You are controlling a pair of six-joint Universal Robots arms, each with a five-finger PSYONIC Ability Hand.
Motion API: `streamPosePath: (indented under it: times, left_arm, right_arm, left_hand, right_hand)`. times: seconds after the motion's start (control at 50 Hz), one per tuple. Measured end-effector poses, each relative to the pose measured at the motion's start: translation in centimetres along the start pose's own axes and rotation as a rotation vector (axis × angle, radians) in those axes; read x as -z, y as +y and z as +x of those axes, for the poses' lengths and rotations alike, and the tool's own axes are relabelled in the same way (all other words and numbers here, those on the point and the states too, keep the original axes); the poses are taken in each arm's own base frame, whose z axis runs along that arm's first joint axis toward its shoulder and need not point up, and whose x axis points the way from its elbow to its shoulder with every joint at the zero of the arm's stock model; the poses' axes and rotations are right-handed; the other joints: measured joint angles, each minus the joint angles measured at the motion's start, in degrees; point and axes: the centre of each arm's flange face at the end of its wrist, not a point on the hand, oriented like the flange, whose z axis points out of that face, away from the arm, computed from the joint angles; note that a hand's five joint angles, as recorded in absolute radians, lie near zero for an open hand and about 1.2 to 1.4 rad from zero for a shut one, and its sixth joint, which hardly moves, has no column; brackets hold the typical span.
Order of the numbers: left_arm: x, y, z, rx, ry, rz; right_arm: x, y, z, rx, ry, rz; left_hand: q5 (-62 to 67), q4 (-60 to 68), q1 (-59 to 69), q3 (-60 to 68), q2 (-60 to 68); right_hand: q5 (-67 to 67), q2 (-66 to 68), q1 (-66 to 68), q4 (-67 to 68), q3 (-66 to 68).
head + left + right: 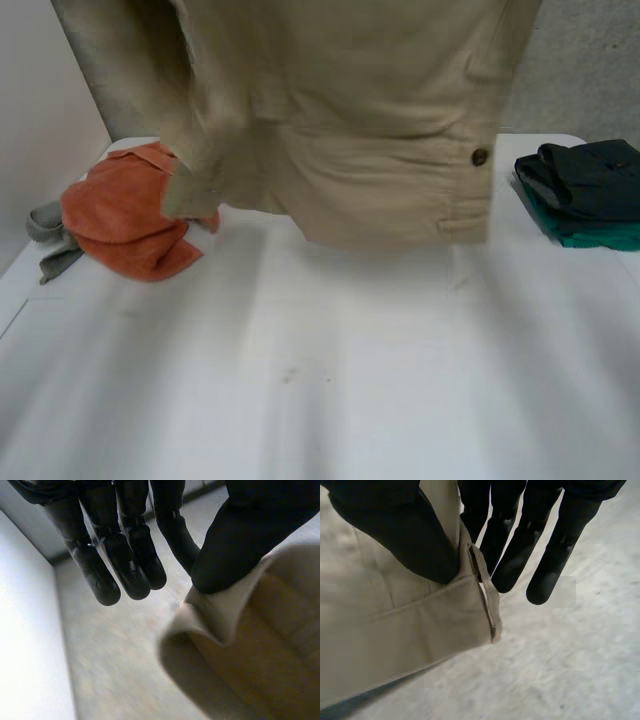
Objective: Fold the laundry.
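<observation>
Status: folding of the garment (380, 150) not yet begun. The beige garment hangs in the air above the far half of the worktop (330, 370), its lower hem just clear of the surface and one cuffed part dangling toward the left edge. The left hand (235, 545) pinches a fold of the upper edge under its thumb, with the other fingers (125, 565) straight and spread beside the cloth. The right hand (395, 530) pinches a seamed corner between its thumb and one finger, the remaining fingers (545, 555) straight and off the cloth. Completed work, on the evidence: a folded stack (590, 190), dark piece over teal, at the far right corner. Outstanding: the garment must be laid flat and folded; an orange cloth (125, 220) and a grey cloth (45, 225) lie crumpled at the left edge, touching each other, and appear unfolded. Obstructions: the cuffed part hangs clear of the orange cloth but may drag it or land on it. The near and middle worktop is bare, which should suffice for laying out.
</observation>
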Motion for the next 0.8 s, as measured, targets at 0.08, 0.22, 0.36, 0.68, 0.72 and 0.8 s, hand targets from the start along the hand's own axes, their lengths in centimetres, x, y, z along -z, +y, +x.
streamPosePath:
  times: [0.08,0.22,0.36,0.68,0.72,0.8]
  left_arm:
    - [-1.9,-0.2,-1.0,-0.034,-0.032,0.050]
    - [-3.7,8.9,-0.6,-0.120,0.006,-0.080]
    - [-2.2,20.4,1.5,-0.151,0.107,-0.266]
    - [4.4,40.3,4.8,-0.307,0.227,-0.455]
    - [5.2,40.2,5.1,-0.312,0.242,-0.474]
    - [6.3,38.7,5.8,-0.304,0.269,-0.502]
  right_arm:
    - [-0.5,-0.6,1.0,-0.020,0.035,0.014]
    - [-2.1,6.3,-0.8,-0.099,0.028,-0.136]
    - [-2.4,14.3,-5.0,-0.150,0.005,-0.309]
    - [-2.0,28.8,-13.0,-0.027,0.045,-0.459]
    - [-2.1,28.6,-13.1,0.021,0.038,-0.461]
    - [-2.2,26.8,-12.1,0.080,0.042,-0.452]
  left_hand:
    - [0.48,0.06,0.00,0.00,0.00]
    - [0.89,0.15,0.00,0.00,0.00]
    - [0.89,0.16,0.00,0.00,0.00]
    - [-46.15,-48.02,-49.76,-47.11,-47.82]
    - [-52.61,-54.56,-52.58,-53.89,-54.28]
    - [-53.14,-55.19,-52.58,-54.26,-54.85]
  right_hand:
    - [0.00,0.00,0.00,0.00,0.00]
    - [0.13,0.00,0.00,0.00,0.00]
    - [0.13,0.00,0.00,0.00,0.00]
    - [-54.81,-54.15,-49.71,-55.60,-55.23]
    - [-55.09,-54.64,-49.86,-56.52,-55.95]
    - [-55.09,-54.64,-49.86,-56.55,-55.95]
